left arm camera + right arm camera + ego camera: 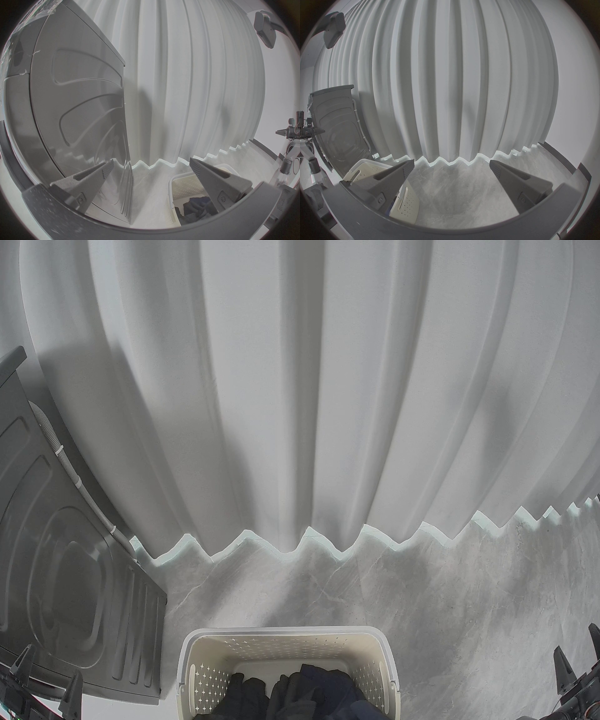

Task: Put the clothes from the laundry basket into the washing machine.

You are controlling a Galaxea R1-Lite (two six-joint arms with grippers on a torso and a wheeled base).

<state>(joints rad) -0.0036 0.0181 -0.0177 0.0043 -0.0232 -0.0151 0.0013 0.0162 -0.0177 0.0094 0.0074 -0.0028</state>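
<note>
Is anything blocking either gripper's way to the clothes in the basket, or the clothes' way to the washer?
Nothing visible blocks the clothes: they lie in the open-topped laundry basket, with the left gripper and right gripper open on either side. The washing machine turns a solid panel toward the basket.

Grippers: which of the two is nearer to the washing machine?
The left gripper: it is close by the grey side of the washing machine, while the right gripper is over the floor, beyond the laundry basket.
</note>
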